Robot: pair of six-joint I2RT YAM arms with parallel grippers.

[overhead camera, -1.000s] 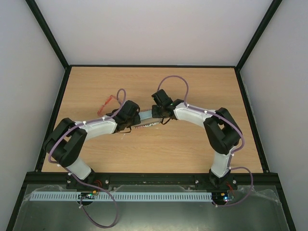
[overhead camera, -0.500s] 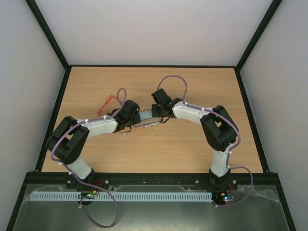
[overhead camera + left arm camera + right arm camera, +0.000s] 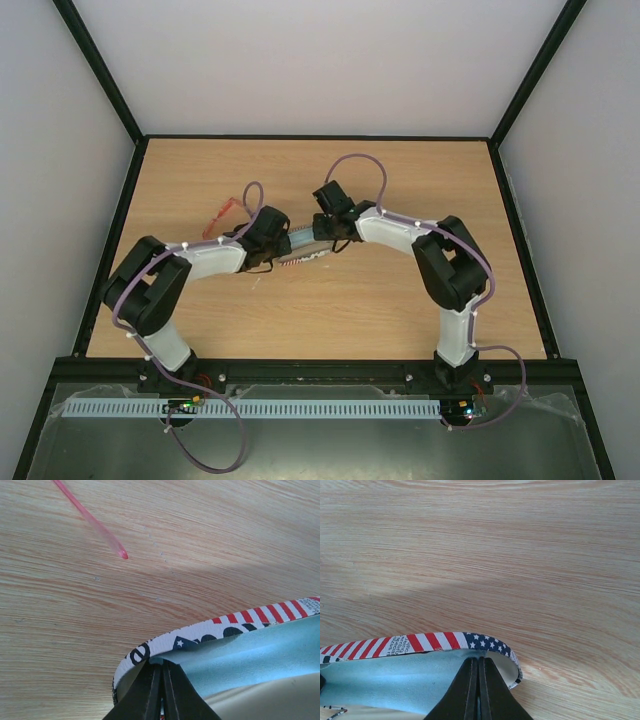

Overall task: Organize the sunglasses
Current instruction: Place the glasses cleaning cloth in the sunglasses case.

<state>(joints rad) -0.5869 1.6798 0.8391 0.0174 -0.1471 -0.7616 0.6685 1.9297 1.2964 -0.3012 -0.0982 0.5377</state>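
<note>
Tally on one wooden table (image 3: 330, 310): three loose items, two arms.
One pair of red sunglasses (image 3: 224, 212), centre left of the top view; one flag-printed case (image 3: 435, 641); one light blue cloth (image 3: 390, 680); two arms, the left arm (image 3: 205, 262) and right arm (image 3: 400, 235); two grippers, the left gripper (image 3: 161, 667) and right gripper (image 3: 478, 660).
</note>
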